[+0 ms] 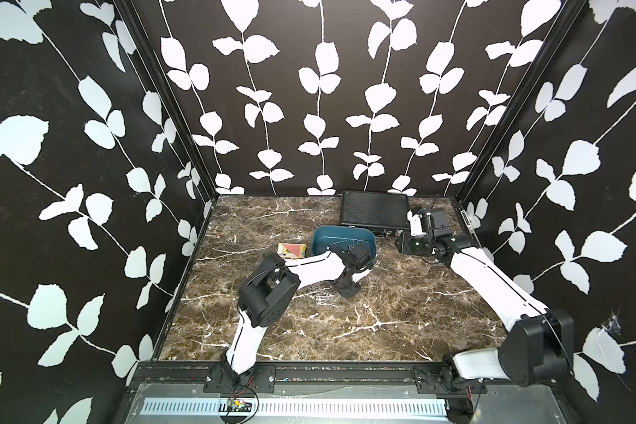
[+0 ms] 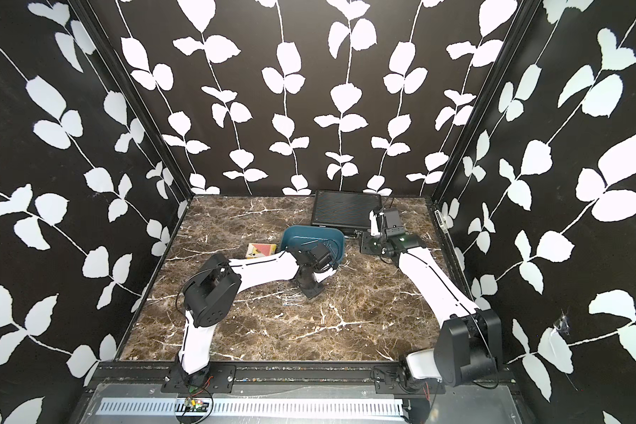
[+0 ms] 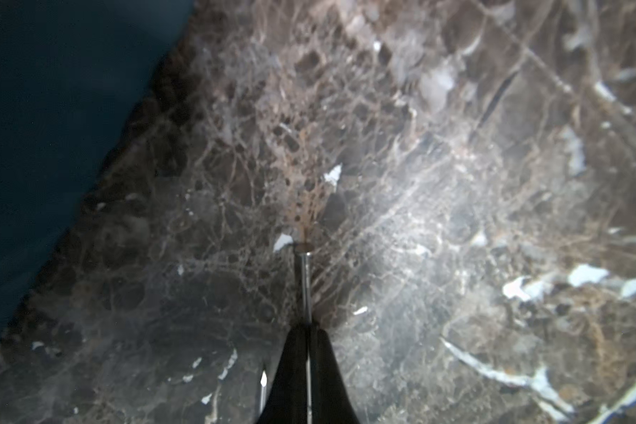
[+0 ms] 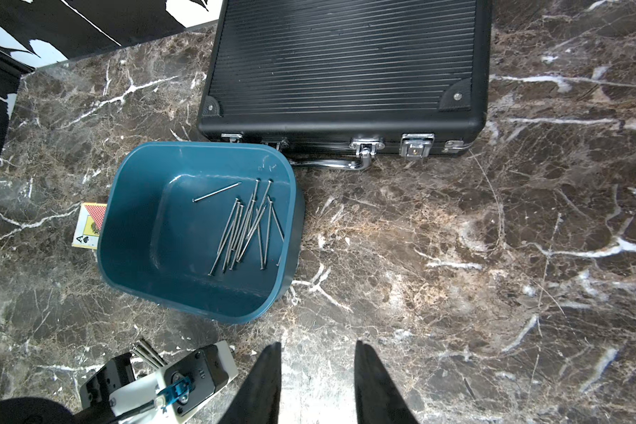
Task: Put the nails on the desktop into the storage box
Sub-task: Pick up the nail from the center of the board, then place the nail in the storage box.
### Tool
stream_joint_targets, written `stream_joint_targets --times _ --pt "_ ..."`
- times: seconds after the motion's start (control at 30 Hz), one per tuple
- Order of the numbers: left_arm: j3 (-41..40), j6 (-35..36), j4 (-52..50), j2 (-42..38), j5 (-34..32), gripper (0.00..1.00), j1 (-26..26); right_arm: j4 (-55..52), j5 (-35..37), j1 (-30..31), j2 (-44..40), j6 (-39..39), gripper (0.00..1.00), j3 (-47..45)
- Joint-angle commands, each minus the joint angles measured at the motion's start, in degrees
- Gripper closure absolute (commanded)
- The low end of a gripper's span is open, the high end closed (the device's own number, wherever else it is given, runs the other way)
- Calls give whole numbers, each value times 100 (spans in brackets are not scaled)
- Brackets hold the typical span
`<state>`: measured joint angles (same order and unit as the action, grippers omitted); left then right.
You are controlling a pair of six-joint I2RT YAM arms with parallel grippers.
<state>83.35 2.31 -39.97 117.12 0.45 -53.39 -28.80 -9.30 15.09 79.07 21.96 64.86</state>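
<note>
Seen closest, at the left wrist cam: left gripper [image 3: 308, 330] clamped tight on a single nail [image 3: 304, 282], the shank pinched btw the two black fingertips [image 3: 291, 367] & the flat head pointed away over the desktop [image 3: 456, 183]. Whether the head is touching the marble can't be told. The tip of a second nail [image 3: 263, 381] is glimpsed just beside one finger, and the storage box [image 3: 34, 128] is seen only as a blurred teal wall nearby.

In both top views the left gripper [image 1: 347, 293] [image 2: 310, 290] is pointed down at mid-desktop, just in front of the storage box [image 1: 324, 238] [image 2: 296, 238], w/ loose nails [image 1: 325, 298] [image 2: 290, 298] scattered on the marble beside it.

From the right wrist cam, a bundle of nails [image 4: 243, 227] is shown inside the storage box [image 4: 133, 220], heaped toward one side of its floor, w/ a lone nail [image 4: 216, 192] lying apart from the rest. The right gripper [image 4: 318, 347] is held over bare marble nr the box but clear of it, fingers spread & nothing btw them.

A black ribbed case [image 4: 346, 66] w/ chrome latches is set right behind the box. A small card box [image 4: 89, 227] is partly hidden by the box's left wall.
</note>
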Motion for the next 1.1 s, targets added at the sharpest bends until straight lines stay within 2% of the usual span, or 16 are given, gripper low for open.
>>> stream_joint_targets --times 0.0,0.07,0.1,0.13,0.37,0.53,0.8,0.93,1.07 --pt "-47 -87 -380 259 311 100 -128 260 86 -19 -163 126 50 -140" --pt "0 -134 -370 169 320 100 -128 328 112 -22 -204 175 29 -157" --pt "37 -159 -370 110 345 100 -129 379 112 -22 -217 173 5 -159" --pt "90 -190 -378 63 363 100 -128 409 89 -16 -231 169 0 -156" --pt "359 -505 -431 -454 487 100 -111 476 23 -18 -241 135 0 -94" --pt "177 -859 -254 -1011 599 100 6 532 27 -17 -296 159 0 -179" --pt "29 -1994 460 -1837 775 100 804 585 -167 -24 -376 224 0 -297" --pt "454 -2307 484 -1604 588 100 1079 469 -323 -24 -373 50 0 -204" --pt "1088 -2419 457 -950 552 100 1173 417 -483 -17 -435 -353 0 -100"
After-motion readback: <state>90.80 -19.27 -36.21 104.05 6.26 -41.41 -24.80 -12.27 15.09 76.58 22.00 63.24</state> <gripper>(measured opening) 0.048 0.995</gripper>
